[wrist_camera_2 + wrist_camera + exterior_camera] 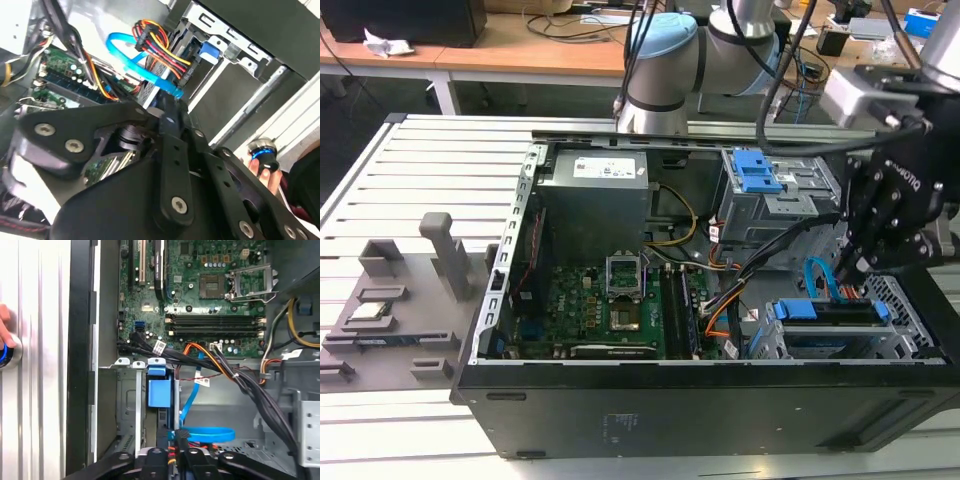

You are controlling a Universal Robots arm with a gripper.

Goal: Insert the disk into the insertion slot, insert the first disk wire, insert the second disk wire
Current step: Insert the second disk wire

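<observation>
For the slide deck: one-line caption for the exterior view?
Gripper poised at the looped light-blue cable above the blue-framed disk seated in its silver cage inside the open computer case.

Silver arm (pixel 750 25) with pale-blue joint caps — black gripper (pixel 865 262), visible screws, black cables.

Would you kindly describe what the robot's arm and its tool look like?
The arm is made of silver-grey tubes with rounded joints capped in light blue, and black cables run along it. The tool is matt black with white lettering on its body; its linked black fingers are held together by silver screws.
</observation>
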